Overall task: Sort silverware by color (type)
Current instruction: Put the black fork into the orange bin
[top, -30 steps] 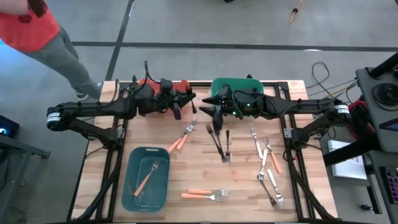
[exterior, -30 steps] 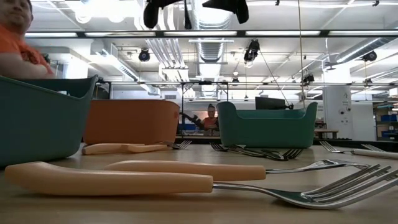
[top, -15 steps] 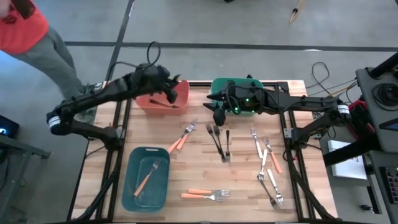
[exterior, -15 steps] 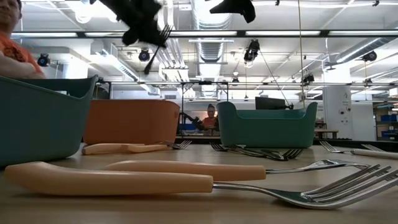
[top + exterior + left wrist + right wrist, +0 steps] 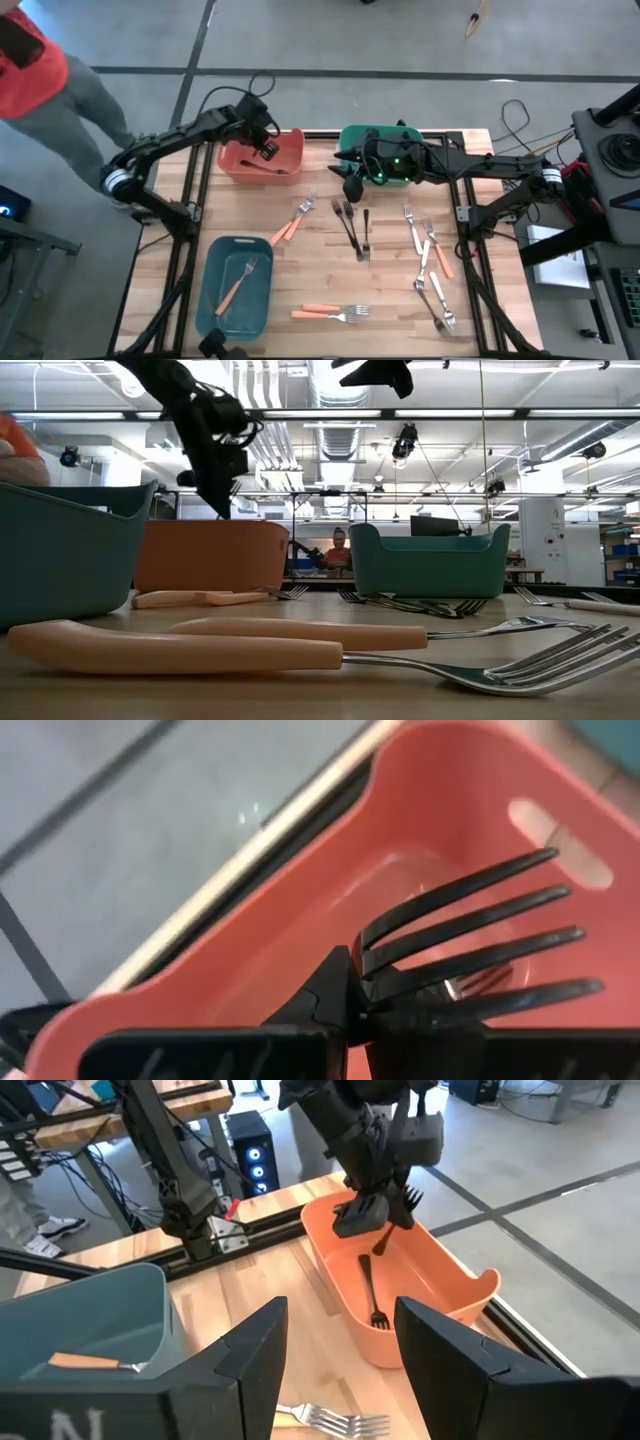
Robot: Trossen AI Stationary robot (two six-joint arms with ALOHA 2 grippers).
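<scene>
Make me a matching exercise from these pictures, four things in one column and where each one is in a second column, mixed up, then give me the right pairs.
Things
1. black fork
2. left gripper
3. right gripper
4. orange-handled fork

Places
A. lying in the teal bin
B. open, above the table in front of the green bin
C. held in the left gripper's fingers
D. over the salmon bin

Pairs: 1-C, 2-D, 3-B, 4-A

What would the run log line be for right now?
left claw: shut on black fork, over orange bin | right claw: open, waiting by green bin
</scene>
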